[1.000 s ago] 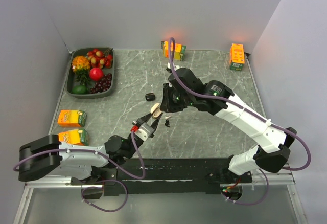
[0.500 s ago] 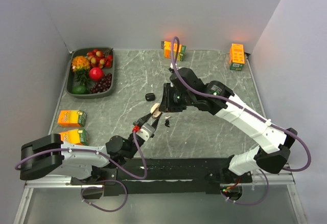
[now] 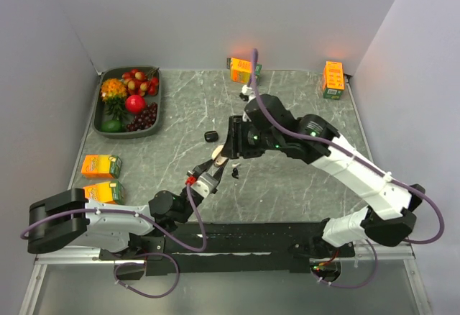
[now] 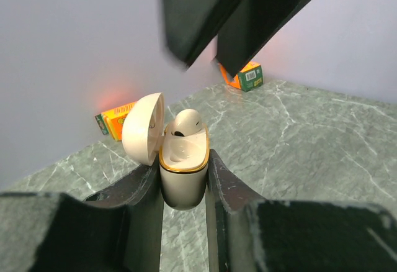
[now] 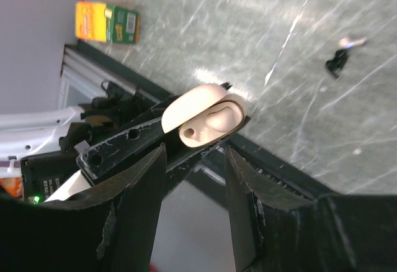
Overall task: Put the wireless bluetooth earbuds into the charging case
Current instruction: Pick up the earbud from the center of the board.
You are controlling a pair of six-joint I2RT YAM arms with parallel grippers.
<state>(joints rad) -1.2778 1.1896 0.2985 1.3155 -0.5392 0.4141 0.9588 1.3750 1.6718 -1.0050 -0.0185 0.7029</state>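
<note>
While the shut left gripper (image 4: 183, 167) pinches the cream plastic charging case (image 4: 183, 184), the right gripper (image 5: 194, 155) hangs parted and empty above. The whitish bean-sized earbud (image 4: 186, 125) resting in it looks light and slippery; pinch its sides.

The charging case (image 4: 183, 172) is showing cream with a gold rim; the table (image 3: 287, 182) is showing grey-green, white-veined marble; the cartons (image 3: 100, 165) are glowing orange and green.
</note>
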